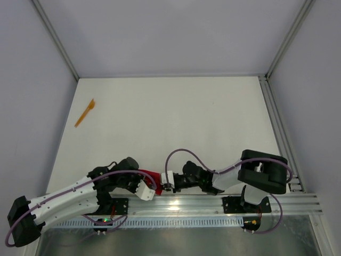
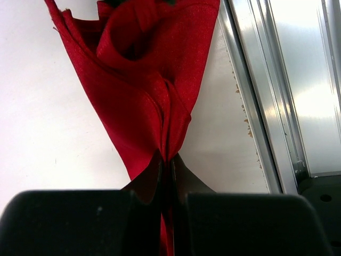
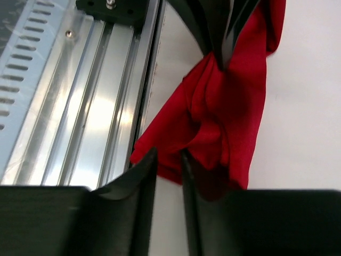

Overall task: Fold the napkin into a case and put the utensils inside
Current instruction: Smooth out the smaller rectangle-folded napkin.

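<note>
The red napkin (image 1: 151, 176) sits bunched in loose vertical folds at the near edge of the white bench (image 1: 186, 117), just beside the aluminium rail (image 1: 213, 205) and between my two arms; it is not yet shaped into a case. My left tool (image 2: 167, 162) is clamped on it, both black fingers pressed together with a gathered pleat of cloth squeezed between them, the fabric fanning out wide beyond the tips. From the opposite side, my right tool (image 3: 168, 160) meets the cloth's lower edge: its fingers stand with a narrow gap between them and a red fold lies in that gap, but I cannot tell whether they pinch it. One slim orange utensil (image 1: 84, 113) lies flat near the bench's far left edge, well apart from napkin and tools alike.
</note>
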Motion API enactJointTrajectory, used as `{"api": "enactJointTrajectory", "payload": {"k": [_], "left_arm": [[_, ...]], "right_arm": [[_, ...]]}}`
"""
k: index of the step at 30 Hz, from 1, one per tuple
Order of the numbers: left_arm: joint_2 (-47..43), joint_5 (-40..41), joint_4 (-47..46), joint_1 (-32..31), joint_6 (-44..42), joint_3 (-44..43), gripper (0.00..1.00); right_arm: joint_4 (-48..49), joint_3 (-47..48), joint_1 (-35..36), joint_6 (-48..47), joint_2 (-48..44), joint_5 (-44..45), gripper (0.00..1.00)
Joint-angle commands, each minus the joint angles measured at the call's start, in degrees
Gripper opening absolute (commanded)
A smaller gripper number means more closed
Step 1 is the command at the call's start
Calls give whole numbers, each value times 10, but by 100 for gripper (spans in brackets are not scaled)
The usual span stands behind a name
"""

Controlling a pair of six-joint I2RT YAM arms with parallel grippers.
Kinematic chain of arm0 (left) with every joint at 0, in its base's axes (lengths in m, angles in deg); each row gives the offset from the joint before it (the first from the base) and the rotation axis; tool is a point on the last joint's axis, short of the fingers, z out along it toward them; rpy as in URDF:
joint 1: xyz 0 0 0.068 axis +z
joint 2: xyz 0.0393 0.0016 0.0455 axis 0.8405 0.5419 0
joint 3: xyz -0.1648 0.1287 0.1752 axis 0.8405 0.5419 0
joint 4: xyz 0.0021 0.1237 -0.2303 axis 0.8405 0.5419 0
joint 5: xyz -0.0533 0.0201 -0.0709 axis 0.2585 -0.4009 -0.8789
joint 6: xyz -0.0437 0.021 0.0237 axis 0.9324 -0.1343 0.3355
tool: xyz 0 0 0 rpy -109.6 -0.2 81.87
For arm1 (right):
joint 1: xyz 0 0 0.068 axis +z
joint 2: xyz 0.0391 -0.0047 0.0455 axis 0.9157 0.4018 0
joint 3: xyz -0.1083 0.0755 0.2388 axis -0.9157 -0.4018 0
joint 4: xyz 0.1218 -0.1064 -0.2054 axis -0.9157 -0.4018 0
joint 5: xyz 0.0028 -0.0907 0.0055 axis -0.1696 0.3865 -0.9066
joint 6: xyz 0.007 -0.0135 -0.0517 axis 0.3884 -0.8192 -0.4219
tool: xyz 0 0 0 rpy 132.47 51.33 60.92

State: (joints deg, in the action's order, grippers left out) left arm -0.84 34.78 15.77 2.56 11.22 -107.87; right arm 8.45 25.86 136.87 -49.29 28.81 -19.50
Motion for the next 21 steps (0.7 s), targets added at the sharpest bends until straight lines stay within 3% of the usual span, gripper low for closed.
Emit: {"api": "enactJointTrajectory", "payload": {"k": [1, 3, 4, 7, 12, 13, 15, 19, 21], "left_arm": [[-18, -5, -2, 1, -11, -12, 0], [-28, -6, 1, 1, -27, -3, 0], [-36, -6, 1, 1, -33, 0, 0], [-39, -7, -3, 1, -38, 4, 0], [-36, -8, -9, 1, -33, 4, 0], [-36, -7, -9, 1, -33, 5, 0], [-38, -9, -7, 1, -34, 5, 0], [-44, -12, 1, 1, -41, 7, 0], [-50, -13, 8, 1, -48, 10, 0]], "right_arm": [[13, -48, -2, 22, -98, 16, 34], [-44, -53, -15, 28, -145, 10, 45], [-95, -51, -19, 35, -187, 12, 47], [-133, -44, -65, 58, -232, -16, 48], [-163, 2, -100, 58, -200, -26, 49], [-168, 11, -104, 59, -187, -28, 53], [-168, 38, -115, 76, -145, -59, 56], [-34, 24, -161, 148, -123, -111, 55], [-6, 29, -205, 177, -121, -151, 50]]}}
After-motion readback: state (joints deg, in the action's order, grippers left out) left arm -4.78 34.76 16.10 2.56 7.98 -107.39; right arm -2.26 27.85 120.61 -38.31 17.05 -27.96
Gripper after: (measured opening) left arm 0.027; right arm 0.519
